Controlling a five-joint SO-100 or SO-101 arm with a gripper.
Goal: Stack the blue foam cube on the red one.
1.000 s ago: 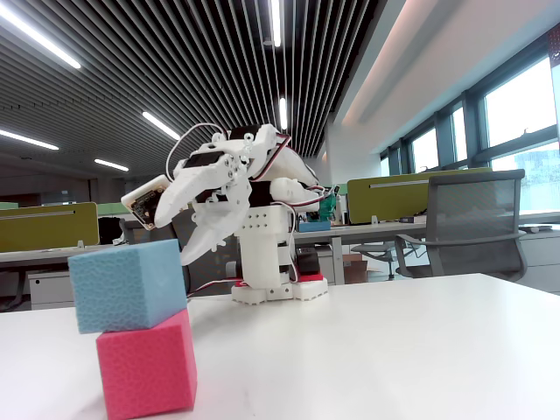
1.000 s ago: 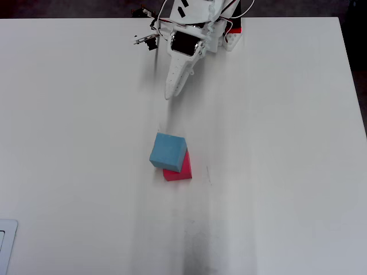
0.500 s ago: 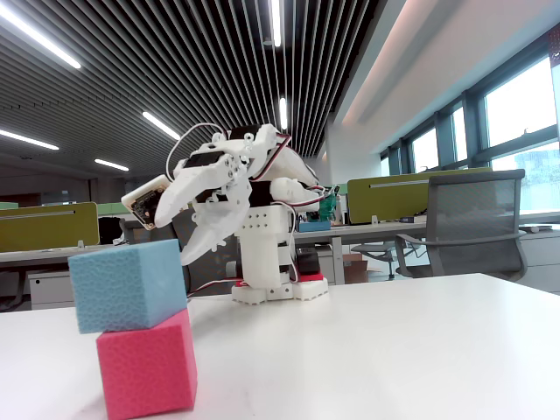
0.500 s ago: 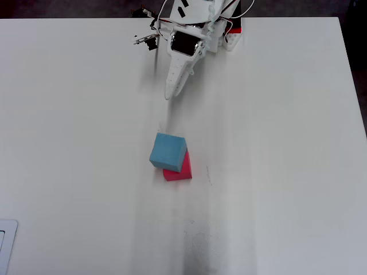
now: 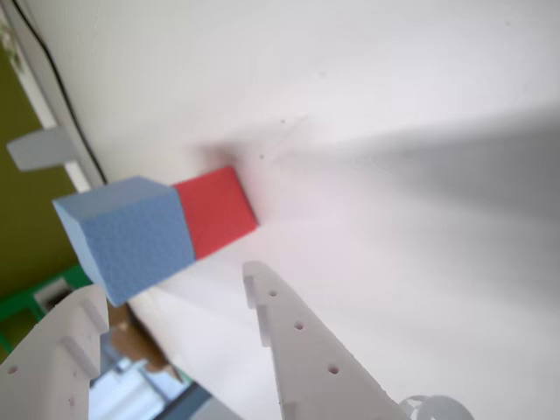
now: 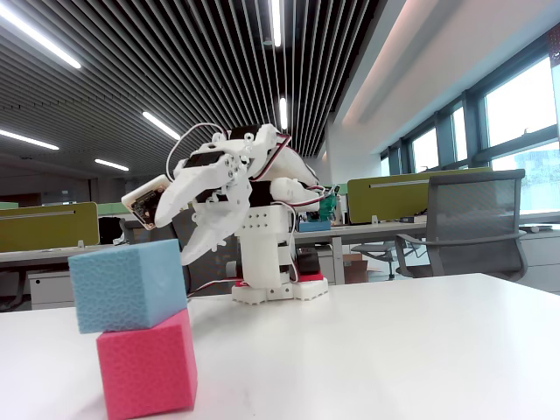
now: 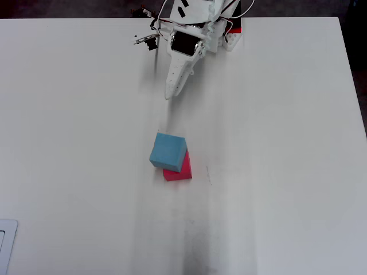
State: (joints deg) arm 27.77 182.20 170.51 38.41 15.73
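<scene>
The blue foam cube (image 6: 127,284) rests on top of the red one (image 6: 147,366), shifted sideways and turned a little so it overhangs. The overhead view shows the blue cube (image 7: 168,150) covering most of the red cube (image 7: 182,169) near the table's middle. In the wrist view the blue cube (image 5: 131,236) sits in front of the red cube (image 5: 217,210). My gripper (image 5: 175,284) is open and empty, drawn back from the stack. It hangs raised in the air near the arm's base in the fixed view (image 6: 175,236) and in the overhead view (image 7: 170,94).
The arm's white base (image 7: 221,34) stands at the table's far edge. A black cable (image 5: 52,61) runs along the table edge. A grey office chair (image 6: 472,219) and desks stand behind the table. A white object (image 7: 6,246) shows at the overhead view's lower left corner.
</scene>
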